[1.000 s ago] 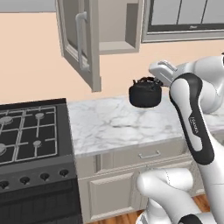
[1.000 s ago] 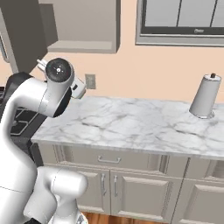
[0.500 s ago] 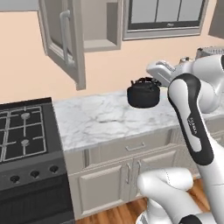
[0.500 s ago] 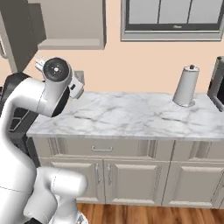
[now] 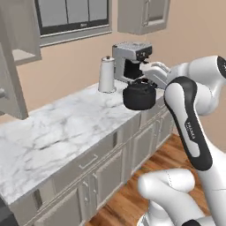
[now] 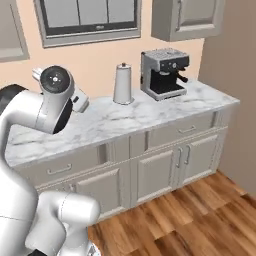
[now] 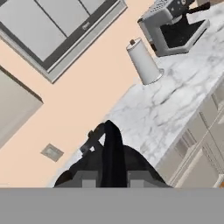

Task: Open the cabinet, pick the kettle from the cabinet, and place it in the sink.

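Note:
The black kettle (image 5: 138,97) hangs in the air over the counter's front edge, just before the coffee machine. My gripper (image 5: 143,77) is shut on its arched handle from the side. In the hand view the kettle (image 7: 114,165) sits close at the bottom, with its handle running up between the fingers of my gripper (image 7: 113,179). The cabinet (image 5: 20,42) stands open at the upper left, its door (image 5: 8,88) swung out toward me. The sink is out of view.
A marble counter (image 5: 57,128) runs from left to right over beige cupboards (image 6: 155,170). A white canister (image 5: 106,75) and a coffee machine (image 5: 131,59) stand at its far end. A dark-framed window is set in the wall. Wood floor (image 6: 200,215) lies to the right.
The whole scene has slid left in both base views, so the base has turned to the right. The stove has almost left the picture. The kettle stays in my grip.

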You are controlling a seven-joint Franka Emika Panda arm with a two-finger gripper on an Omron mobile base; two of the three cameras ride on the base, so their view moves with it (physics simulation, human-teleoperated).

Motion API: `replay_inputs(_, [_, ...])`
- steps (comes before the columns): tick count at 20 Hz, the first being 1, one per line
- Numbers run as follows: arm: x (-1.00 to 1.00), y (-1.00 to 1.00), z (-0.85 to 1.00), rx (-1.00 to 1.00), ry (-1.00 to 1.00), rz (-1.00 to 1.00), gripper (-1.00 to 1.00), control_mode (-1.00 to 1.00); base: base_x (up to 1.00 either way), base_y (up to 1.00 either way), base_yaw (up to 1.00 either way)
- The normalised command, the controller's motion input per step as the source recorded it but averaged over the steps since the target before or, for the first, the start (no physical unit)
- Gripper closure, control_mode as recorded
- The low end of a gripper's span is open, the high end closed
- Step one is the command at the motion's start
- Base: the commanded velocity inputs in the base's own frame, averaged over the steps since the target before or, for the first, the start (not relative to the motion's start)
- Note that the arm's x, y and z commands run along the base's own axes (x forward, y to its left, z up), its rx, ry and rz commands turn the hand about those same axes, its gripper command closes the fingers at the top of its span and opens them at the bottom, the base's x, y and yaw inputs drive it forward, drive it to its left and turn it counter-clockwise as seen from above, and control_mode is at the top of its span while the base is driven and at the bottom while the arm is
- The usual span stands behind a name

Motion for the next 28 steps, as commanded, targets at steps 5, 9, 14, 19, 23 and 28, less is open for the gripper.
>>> replay_inputs(5, [0.0,0.0,0.0,0.0,0.0,0.0,1.0,1.0,0.0,0.0,-0.99])
replay_inputs(9, [0.0,0.0,0.0,0.0,0.0,0.0,1.0,1.0,0.0,0.0,-1.0])
replay_inputs(14, [0.0,0.0,0.0,0.0,0.0,0.0,1.0,1.0,0.0,0.0,-1.0])
replay_inputs(19, [0.0,0.0,0.0,0.0,0.0,0.0,1.0,1.0,0.0,0.0,-1.0])
replay_inputs(23, [0.0,0.0,0.0,0.0,0.0,0.0,1.0,1.0,0.0,0.0,-1.0])
replay_inputs(28, [0.0,0.0,0.0,0.0,0.0,0.0,1.0,1.0,0.0,0.0,-1.0])
